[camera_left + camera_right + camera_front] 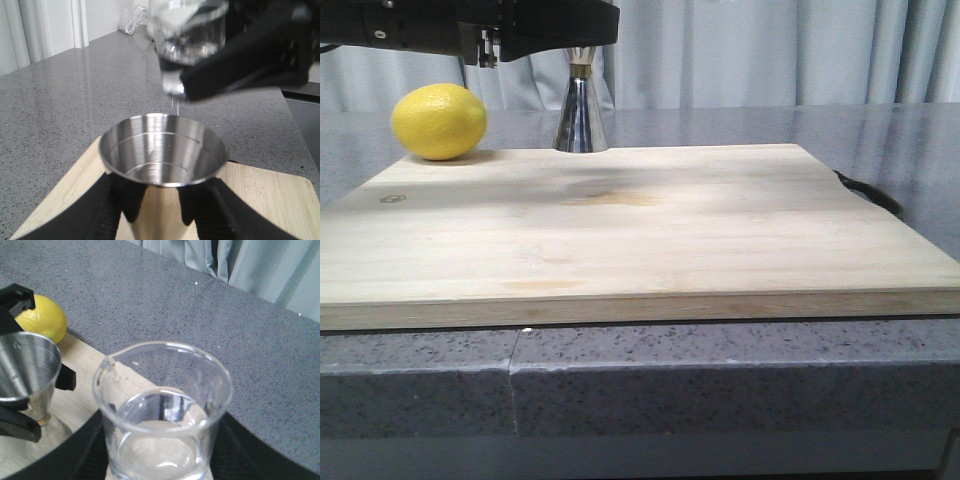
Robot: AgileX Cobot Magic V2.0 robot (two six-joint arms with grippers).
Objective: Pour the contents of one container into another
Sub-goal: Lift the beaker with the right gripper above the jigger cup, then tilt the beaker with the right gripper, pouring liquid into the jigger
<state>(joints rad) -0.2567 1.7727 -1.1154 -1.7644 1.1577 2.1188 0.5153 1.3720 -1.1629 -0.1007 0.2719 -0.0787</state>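
Note:
The steel jigger (581, 120) stands at the back of the wooden board (620, 230); its upper cup is hidden behind black arm parts. In the left wrist view my left gripper (157, 210) is shut on the jigger (162, 152) below its open cup. Above it hangs the glass beaker (187, 30), held in the right gripper's black fingers (250, 60), its lip not yet over the cup and nothing pouring. My right gripper (162, 452) is shut on the beaker (162, 405), which holds clear liquid. The jigger (25, 370) sits just beside it.
A yellow lemon (439, 121) lies at the board's back left corner, close to the jigger. A black cable (870, 195) runs off the board's right edge. Grey speckled counter (740, 120) surrounds the board, with curtains behind.

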